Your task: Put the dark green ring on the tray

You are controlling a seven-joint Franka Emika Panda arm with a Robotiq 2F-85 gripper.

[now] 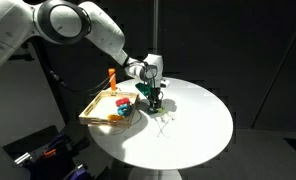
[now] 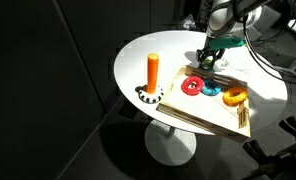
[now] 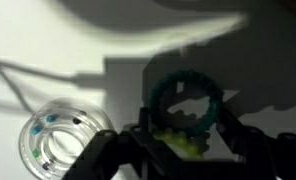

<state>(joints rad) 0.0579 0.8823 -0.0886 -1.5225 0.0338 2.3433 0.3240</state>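
The dark green ring (image 3: 214,108) sits between my gripper's (image 3: 186,132) dark fingers in the wrist view, resting on the white table. A yellow-green piece (image 3: 184,143) shows just under the ring, and I cannot tell what it is. In both exterior views the gripper (image 1: 151,95) (image 2: 210,57) grips the green ring (image 1: 145,90) (image 2: 209,58) beside the wooden tray's (image 1: 92,115) (image 2: 224,118) edge. The tray holds a red ring (image 2: 192,86), a blue ring (image 2: 210,91) and an orange ring (image 2: 234,97).
A clear ring with coloured beads (image 3: 58,142) lies on the white round table (image 1: 193,120) close to the gripper. An orange peg (image 2: 153,71) stands on a black-and-white base (image 2: 148,96) near the table's edge. Black curtains surround the table.
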